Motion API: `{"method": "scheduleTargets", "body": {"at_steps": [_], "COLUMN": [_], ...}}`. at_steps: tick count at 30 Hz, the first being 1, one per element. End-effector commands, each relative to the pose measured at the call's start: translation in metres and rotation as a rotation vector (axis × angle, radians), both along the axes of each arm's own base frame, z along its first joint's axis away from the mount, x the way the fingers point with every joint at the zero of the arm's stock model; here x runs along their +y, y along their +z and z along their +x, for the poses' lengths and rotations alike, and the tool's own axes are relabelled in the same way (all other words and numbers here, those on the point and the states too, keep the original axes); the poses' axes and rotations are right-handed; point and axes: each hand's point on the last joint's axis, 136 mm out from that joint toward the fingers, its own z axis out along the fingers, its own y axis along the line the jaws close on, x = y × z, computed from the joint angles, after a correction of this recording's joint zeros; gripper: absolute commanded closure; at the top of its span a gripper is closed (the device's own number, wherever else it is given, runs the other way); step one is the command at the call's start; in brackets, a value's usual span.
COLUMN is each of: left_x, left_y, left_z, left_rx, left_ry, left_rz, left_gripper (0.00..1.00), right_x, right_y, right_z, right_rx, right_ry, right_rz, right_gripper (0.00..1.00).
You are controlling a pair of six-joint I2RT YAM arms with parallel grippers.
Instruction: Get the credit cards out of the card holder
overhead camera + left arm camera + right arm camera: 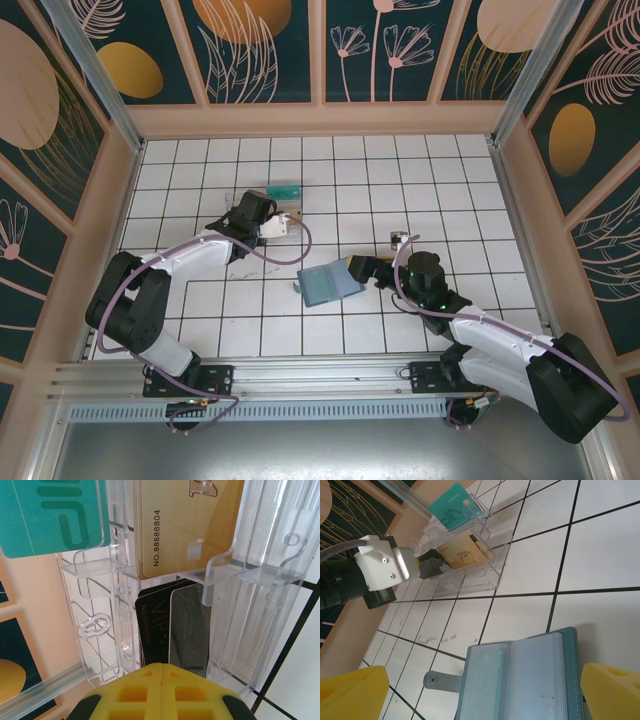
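White tiles form the table (460, 180), and your 2 work spots sit well apart on it. Near its centre the slate-blue card holder (330, 283) lies open and flat. Its crease points away from the right arm, so its long spread runs across that arm's jaws.

The right gripper (482, 680) is the nearer one. Its jaws stand wide and hold nothing, with 1 finger off each end of the holder and the holder straight ahead. I judge the sleeves empty, though clear plastic makes that hard to tell.

Far left, the clear box (100, 625) holds teal, tan and black cards (152, 625). The left gripper (161, 672) is closed on nothing and aims at the black cards.
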Motion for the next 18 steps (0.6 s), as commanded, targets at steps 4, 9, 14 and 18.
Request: {"method": "scheduleTargets", "body": {"at_steps": [4,9,14,18], "left_x": [0.002,0.0,0.0,-0.002], "left_y": [0.009,0.026,0.028,0.032], "left_z": [-0.003,-0.001,-0.002,-0.004], "left_rx": [-0.028,-0.076,-0.082,-0.072], "left_ry": [-0.009,-0.009,-0.02,-0.019], "left_rz": [0.002,-0.031,-0.034,-0.056], "left_gripper": [1.0,1.0,1.0,0.98], "right_x": [0.006,0.006,0.006,0.006], "right_y": [0.019,0.018,0.017,0.017], "right_z": [0.004,0.004,0.004,0.005], "right_rx": [-0.035,-0.033,-0.03,-0.03], "right_ry": [0.008,0.008,0.009,0.009], "right_rz": [0.03,0.026,0.027,0.025], "right_gripper": [0.01,0.01,0.01,0.01]}}
